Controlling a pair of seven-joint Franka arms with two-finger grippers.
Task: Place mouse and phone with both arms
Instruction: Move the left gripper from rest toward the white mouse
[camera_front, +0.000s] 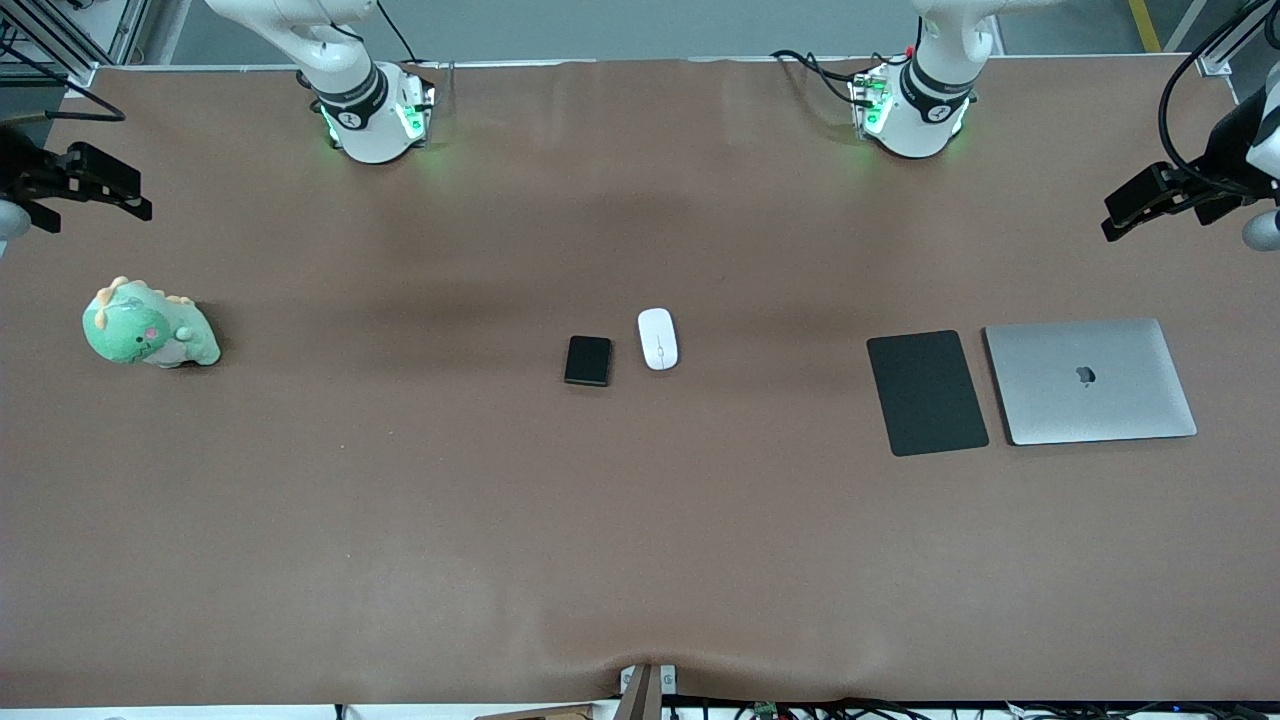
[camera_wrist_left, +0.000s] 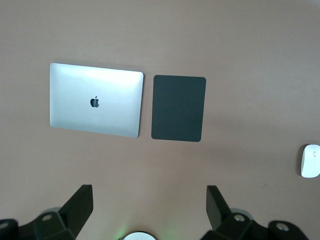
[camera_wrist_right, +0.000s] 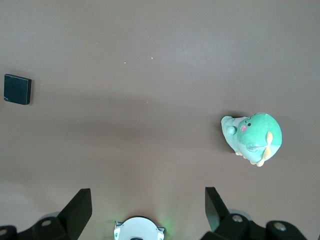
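Note:
The white oval mouse (camera_front: 658, 338) lies in the middle of the brown table. The black phone (camera_front: 588, 360) lies just beside it, toward the right arm's end and slightly nearer to the front camera. My left gripper (camera_front: 1125, 212) hangs high over the table's edge at the left arm's end, open and empty. Its wrist view shows the gripper (camera_wrist_left: 149, 202) and the mouse (camera_wrist_left: 310, 160) at the picture's edge. My right gripper (camera_front: 120, 198) hangs high over the table's edge at the right arm's end, open and empty (camera_wrist_right: 148, 205). Its wrist view shows the phone (camera_wrist_right: 17, 89).
A flat black mouse pad (camera_front: 927, 392) and a closed silver laptop (camera_front: 1090, 380) lie side by side toward the left arm's end; both show in the left wrist view (camera_wrist_left: 178, 108) (camera_wrist_left: 95, 100). A green plush dinosaur (camera_front: 150, 325) sits toward the right arm's end.

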